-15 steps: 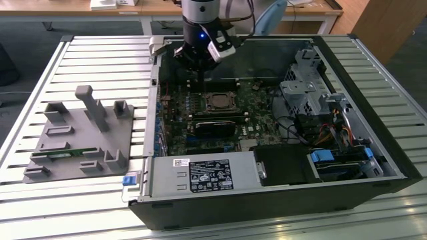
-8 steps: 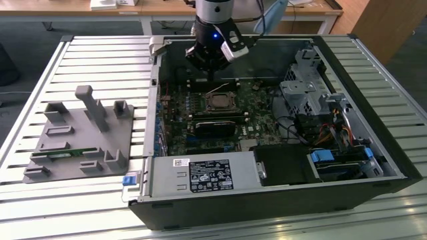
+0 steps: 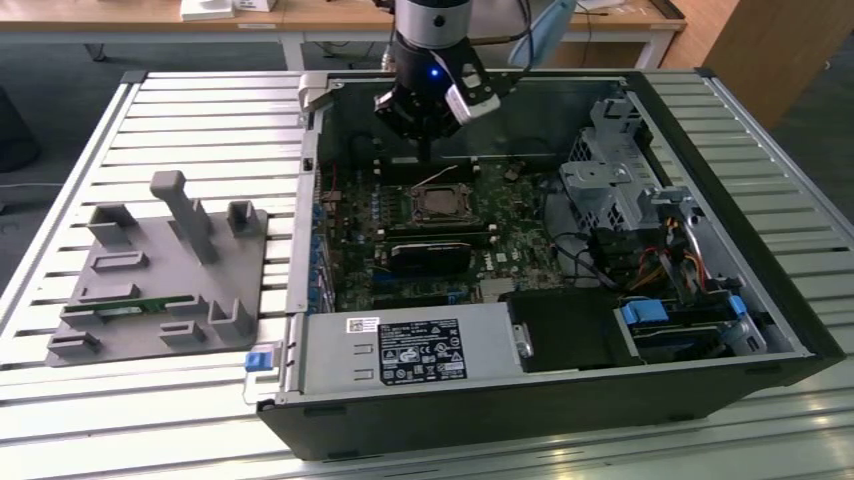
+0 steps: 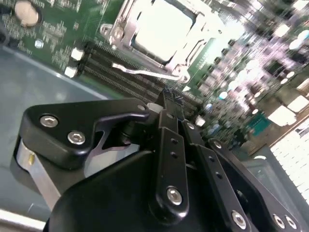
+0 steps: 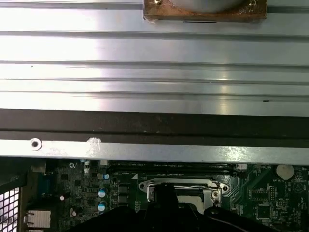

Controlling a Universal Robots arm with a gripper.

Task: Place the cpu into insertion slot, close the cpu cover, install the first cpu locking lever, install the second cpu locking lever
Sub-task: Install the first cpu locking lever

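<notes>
In the second wrist view the circuit board [image 4: 260, 72] beyond the fingers [image 4: 169, 130] smears into blur, and the picture's edge cuts the cpu [image 4: 161, 26]. In the first wrist view the fingers themselves cover part of the cpu cover [image 5: 193, 183].

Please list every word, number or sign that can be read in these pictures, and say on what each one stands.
White sticker on the power supply: print too small to read.
Black label beside it: white marks and signs, too small to read.
Circuit board in the first wrist view: white markings, too blurred to read.
No text can be quoted as it reads.
</notes>
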